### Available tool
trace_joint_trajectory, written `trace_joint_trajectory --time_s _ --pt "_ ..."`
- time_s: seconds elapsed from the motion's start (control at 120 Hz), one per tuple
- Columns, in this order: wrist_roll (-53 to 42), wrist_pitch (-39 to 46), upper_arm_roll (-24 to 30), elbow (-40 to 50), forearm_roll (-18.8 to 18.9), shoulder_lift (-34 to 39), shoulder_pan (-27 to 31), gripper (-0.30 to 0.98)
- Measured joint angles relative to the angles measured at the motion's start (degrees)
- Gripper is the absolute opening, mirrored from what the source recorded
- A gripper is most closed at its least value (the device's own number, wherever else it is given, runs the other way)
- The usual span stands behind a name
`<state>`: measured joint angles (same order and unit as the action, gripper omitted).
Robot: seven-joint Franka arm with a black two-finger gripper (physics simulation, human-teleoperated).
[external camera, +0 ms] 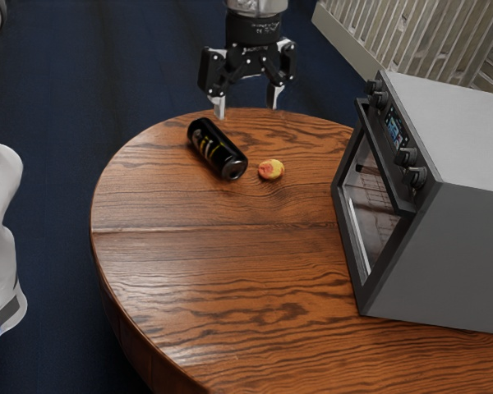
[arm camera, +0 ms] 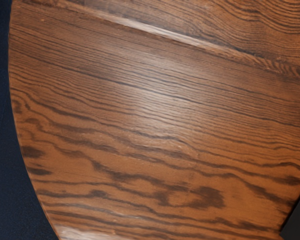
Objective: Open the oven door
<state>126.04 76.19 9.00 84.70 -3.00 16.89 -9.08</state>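
Observation:
My gripper [external camera: 246,102] hangs at the top of the exterior view, its two fingers spread apart with nothing between them. The grey oven [external camera: 444,246] stands at the exterior view's right, well apart from the gripper. Its glass door [external camera: 366,207] faces the exterior view's left and looks closed against the body. A dark handle bar [external camera: 381,164] runs along the door's upper edge, below the knobs. In the wrist view, a dark corner of something [arm camera: 299,220] shows; I cannot tell whether it is the oven.
On the round wooden table [external camera: 214,271], a black can [external camera: 217,149] lies on its side below the gripper in the exterior view. Beside it is a small red and yellow round item [external camera: 271,169]. The table's curved edge [arm camera: 21,135] crosses the wrist view.

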Motion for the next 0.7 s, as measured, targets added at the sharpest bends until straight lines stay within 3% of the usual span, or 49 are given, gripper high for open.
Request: trace_joint_trajectory --time_s 0.083,0.208,0.425,0.7 --pt "0.3 1.3 3.6 0.9 0.8 -1.0 5.3 0.69" --pt "-1.0 4.3 8.1 1.2 4.3 -1.9 6.7 0.69" --pt "-12.2 7.0 8.3 2.0 8.4 -1.0 11.8 0.69" --pt "-26.0 8.1 8.4 2.0 10.6 -0.9 12.2 0.69"
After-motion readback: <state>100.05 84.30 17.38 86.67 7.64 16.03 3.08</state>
